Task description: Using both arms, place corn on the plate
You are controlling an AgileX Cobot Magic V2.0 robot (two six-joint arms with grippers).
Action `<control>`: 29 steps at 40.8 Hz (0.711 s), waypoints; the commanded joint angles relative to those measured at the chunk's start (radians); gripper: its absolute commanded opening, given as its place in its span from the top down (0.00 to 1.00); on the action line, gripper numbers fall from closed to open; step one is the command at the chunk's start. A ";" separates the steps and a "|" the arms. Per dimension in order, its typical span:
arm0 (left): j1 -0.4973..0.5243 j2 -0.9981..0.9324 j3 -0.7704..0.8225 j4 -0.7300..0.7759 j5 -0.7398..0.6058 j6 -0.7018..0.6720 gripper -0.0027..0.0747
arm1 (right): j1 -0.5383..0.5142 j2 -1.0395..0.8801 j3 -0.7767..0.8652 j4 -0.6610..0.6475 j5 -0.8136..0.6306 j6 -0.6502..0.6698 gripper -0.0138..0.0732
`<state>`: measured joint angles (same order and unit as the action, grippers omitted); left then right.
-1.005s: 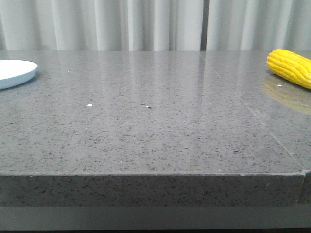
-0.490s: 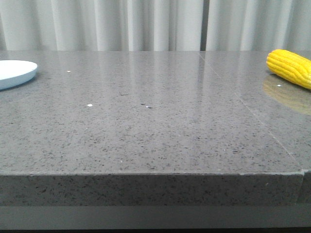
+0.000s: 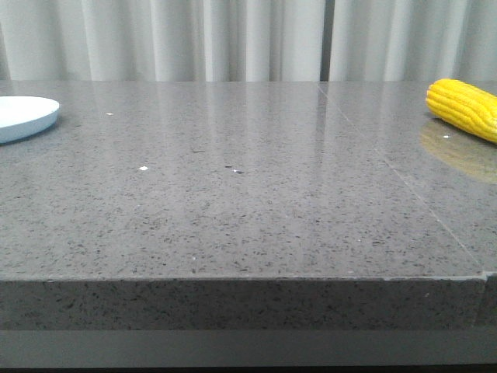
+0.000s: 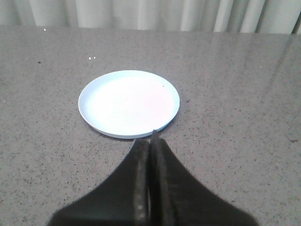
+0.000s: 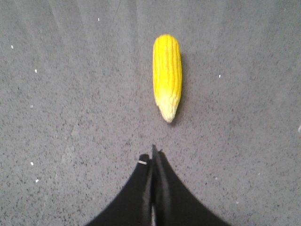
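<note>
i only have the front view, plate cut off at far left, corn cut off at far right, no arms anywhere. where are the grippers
Observer: The left gripper hangs just short of the plate, jaws shut, holding nothing.
Operator: is the plate empty
Observer: Yes, the whole plate shows in the left wrist view and nothing lies on it.
Operator: and the right one
Observer: The right gripper is shut too, clear of the corn, which lies on the table with its pale tip toward the fingers.
</note>
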<state>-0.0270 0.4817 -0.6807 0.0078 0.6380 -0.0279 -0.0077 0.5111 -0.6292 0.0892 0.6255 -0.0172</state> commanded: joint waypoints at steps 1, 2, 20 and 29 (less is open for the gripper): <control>0.000 0.020 -0.007 -0.008 -0.061 -0.008 0.99 | -0.001 0.032 -0.034 0.002 -0.044 -0.003 0.91; 0.000 0.020 -0.004 -0.008 -0.058 -0.008 0.99 | -0.001 0.036 -0.034 0.002 -0.038 -0.003 0.91; 0.000 0.020 0.001 -0.008 -0.053 -0.008 0.56 | -0.001 0.045 -0.034 -0.003 -0.026 -0.003 0.48; 0.000 0.020 0.001 -0.008 -0.051 -0.008 0.26 | -0.001 0.045 -0.034 -0.003 -0.023 -0.003 0.11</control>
<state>-0.0270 0.4914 -0.6540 0.0078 0.6595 -0.0279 -0.0077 0.5469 -0.6292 0.0892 0.6678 -0.0172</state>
